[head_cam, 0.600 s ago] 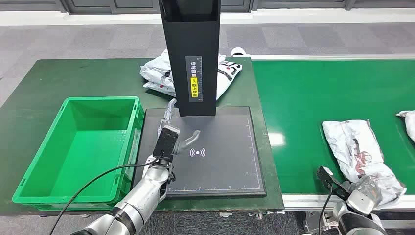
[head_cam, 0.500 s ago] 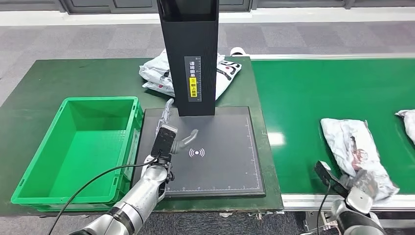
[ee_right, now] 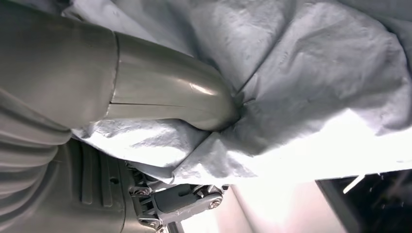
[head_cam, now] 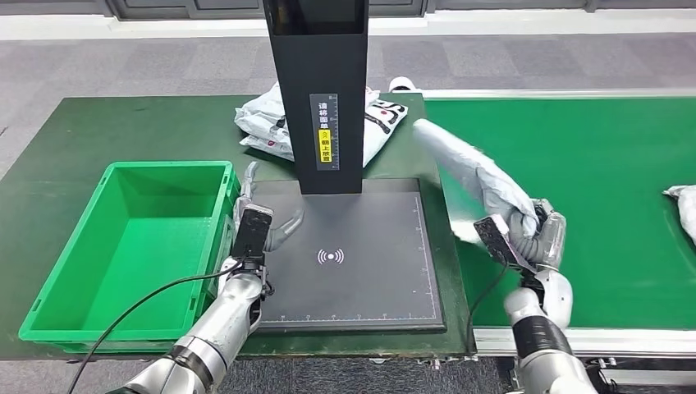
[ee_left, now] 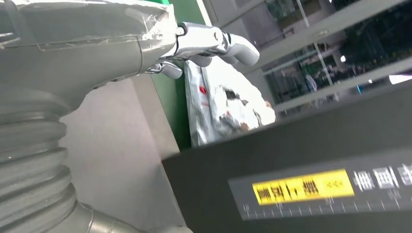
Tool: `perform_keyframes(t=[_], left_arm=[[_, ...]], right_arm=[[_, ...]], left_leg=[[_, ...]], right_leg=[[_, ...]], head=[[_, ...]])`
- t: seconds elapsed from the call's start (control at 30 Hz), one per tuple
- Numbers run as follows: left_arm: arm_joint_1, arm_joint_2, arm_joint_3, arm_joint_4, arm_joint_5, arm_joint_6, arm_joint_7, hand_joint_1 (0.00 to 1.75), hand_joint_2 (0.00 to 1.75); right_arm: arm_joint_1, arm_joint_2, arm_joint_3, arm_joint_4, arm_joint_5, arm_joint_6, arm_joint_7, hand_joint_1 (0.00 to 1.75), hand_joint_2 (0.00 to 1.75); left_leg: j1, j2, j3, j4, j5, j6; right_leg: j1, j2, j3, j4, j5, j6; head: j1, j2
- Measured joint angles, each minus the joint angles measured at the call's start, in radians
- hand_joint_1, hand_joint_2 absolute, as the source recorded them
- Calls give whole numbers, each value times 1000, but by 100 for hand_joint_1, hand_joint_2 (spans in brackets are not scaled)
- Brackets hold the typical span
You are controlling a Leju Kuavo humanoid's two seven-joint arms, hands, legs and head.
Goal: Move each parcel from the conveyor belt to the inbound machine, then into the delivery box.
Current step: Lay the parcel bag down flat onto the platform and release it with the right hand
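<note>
Grey parcel [head_cam: 472, 168] held aloft in the right hand [head_cam: 538, 232], fingers [ee_right: 160, 97] clamped on its crumpled lower end; hanging tilted over the seam between the conveyor belt [head_cam: 591, 164] and the inbound machine [head_cam: 353, 246]. Second parcel [head_cam: 683, 205] lying at the belt's far right edge. White printed bags [head_cam: 267, 123] piled on the tabletop [head_cam: 98, 131] behind the machine's black column [head_cam: 320, 90]. Left hand [head_cam: 263, 215] empty, fingers [ee_left: 214, 41] spread, poised over the machine's left edge beside the green delivery box [head_cam: 131, 238]. Nothing in the box but its bare green floor.
</note>
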Motion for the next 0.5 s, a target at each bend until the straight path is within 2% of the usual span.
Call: perform_keyframes(t=[0.1, 0.2, 0.3, 0.43, 0.5], left_arm=[[11, 5, 20, -13, -1, -24, 6, 0, 175], [19, 7, 29, -32, -21, -40, 26, 0, 175], [19, 7, 32, -48, -34, -44, 41, 0, 175], [19, 8, 38, -59, -46, -45, 46, 0, 175], [19, 9, 40, -62, -58, -46, 47, 0, 175]], right_arm=[[58, 28, 133, -132, -92, 33, 41, 175, 175], [108, 54, 315, -261, -69, 99, 136, 175, 175], [126, 76, 470, -340, -49, 128, 190, 175, 175], [130, 81, 575, -392, -63, 144, 205, 175, 175], [130, 80, 606, -401, -68, 199, 208, 175, 175]], left_leg=[[0, 0, -1, 0, 0, -1], [0, 4, -1, 0, -1, -1], [0, 5, -1, 0, -1, -2], [0, 4, -1, 0, -1, -2], [0, 6, -1, 0, -1, -2]], right_leg=[[0, 1, -1, 0, -1, 0], [0, 3, -3, 0, 0, -1], [0, 4, -4, 0, 0, -1], [0, 3, -4, 1, 0, -1], [0, 5, -4, 1, 0, -2]], head=[[0, 0], [0, 0], [0, 0], [0, 0], [0, 0]])
